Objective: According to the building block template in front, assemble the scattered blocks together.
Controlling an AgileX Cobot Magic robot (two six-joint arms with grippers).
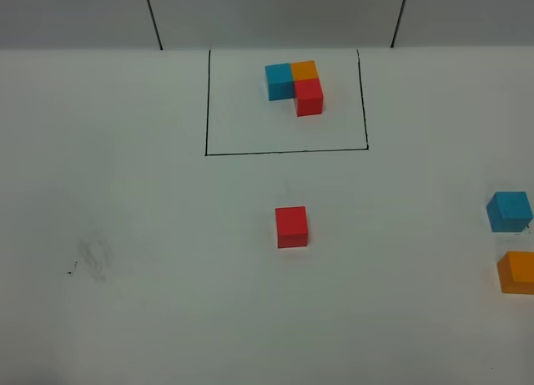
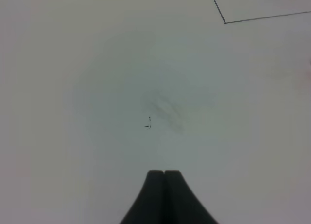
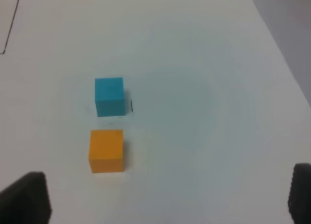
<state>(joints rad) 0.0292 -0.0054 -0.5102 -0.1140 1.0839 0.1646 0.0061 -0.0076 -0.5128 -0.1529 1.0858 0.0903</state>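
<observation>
Left jaws: the left gripper has its two fingers pressed together, with nothing between them. It hangs over a grey smudge on the left of the table.
Right jaws: the right gripper has its fingers wide apart and holds nothing. It hangs over the right side of the table.
Template: the template sits at the far side inside the black frame. Blue is on the left, orange touches it on the right, and red sits just near of the orange.
Loose blocks: the red block is alone in the middle. The blue block and the orange block are at the right edge, close but not touching, with orange nearer.
Step, I think: pick up one of the two right blocks.
How to do it well: come straight down with the block between the fingers and the fingers flat to its sides. Do not bump the other block.
Hard to see: the high view cuts off the orange block and shows no arms. Only blurry fingertips show at the right wrist. A tiny dark mark beside the blue block is too small to tell.
</observation>
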